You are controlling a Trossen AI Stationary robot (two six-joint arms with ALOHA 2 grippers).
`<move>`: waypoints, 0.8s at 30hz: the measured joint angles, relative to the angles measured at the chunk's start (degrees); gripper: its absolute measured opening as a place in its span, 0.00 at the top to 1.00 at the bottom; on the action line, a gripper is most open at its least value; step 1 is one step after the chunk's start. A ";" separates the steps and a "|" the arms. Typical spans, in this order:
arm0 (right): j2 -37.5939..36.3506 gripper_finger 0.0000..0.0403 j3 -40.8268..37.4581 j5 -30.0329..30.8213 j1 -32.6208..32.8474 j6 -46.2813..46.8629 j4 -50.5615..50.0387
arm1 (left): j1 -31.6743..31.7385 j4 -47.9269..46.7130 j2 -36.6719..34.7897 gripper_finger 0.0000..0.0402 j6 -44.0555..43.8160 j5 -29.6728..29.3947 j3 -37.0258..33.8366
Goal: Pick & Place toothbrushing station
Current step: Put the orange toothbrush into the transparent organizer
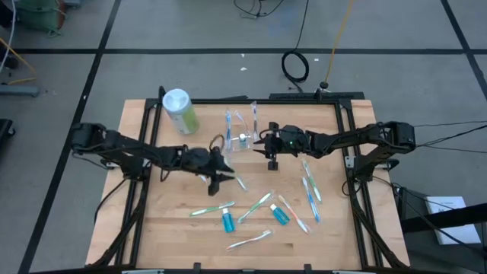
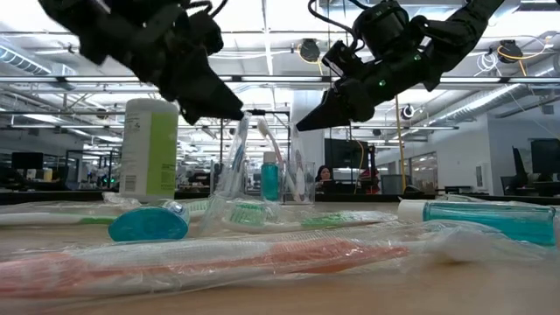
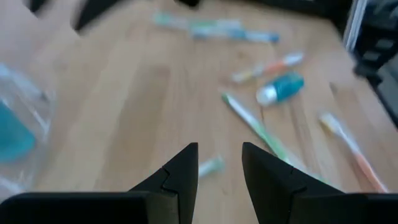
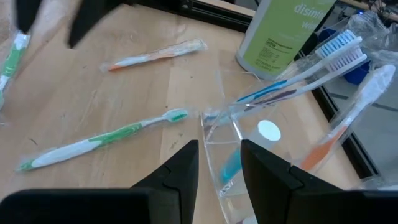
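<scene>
Clear holder [image 1: 242,131] stands upright mid-bench, behind centre, already holding some toothbrushes; a blue tube inside. Green canister [image 1: 179,111] near it. Wrapped toothbrushes [image 1: 256,207] and tubes lie scattered in front. Right gripper [image 1: 272,161] just beside the holder, left gripper [image 1: 215,184] nearby; both slightly parted, empty. Next: likely descend on a loose brush.

One clear holder [image 1: 242,131] is standing on the surface [image 1: 167,228], with about three toothbrushes [image 1: 229,122] and one small blue tube [image 1: 243,140] sitting in it. Roughly eight wrapped toothbrushes [image 1: 211,210] are lying loose, though overlaps are making that count uncertain. Two blue tubes [image 1: 227,221] are lying flat. One green canister [image 1: 179,111] is standing upright.
</scene>
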 joint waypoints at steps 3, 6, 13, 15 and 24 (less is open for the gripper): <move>0.00 0.73 0.00 -0.01 0.00 -0.91 0.63 | -3.53 -10.28 -0.02 0.68 -2.72 -3.70 4.14; 0.00 0.73 0.00 0.00 0.00 -1.00 1.31 | -6.10 -19.87 -0.02 0.68 -8.53 -5.28 6.90; 0.00 0.73 0.00 -0.03 0.00 -2.74 3.79 | -7.44 -35.16 -0.07 0.68 -41.04 -7.09 8.20; 0.00 0.73 0.00 -0.08 0.00 -3.00 4.19 | -7.46 -40.08 -0.07 0.68 -48.06 -9.25 8.18; 0.00 0.73 0.00 -0.15 0.00 -4.02 5.28 | -6.48 -62.63 -0.01 0.68 -88.15 -23.62 8.03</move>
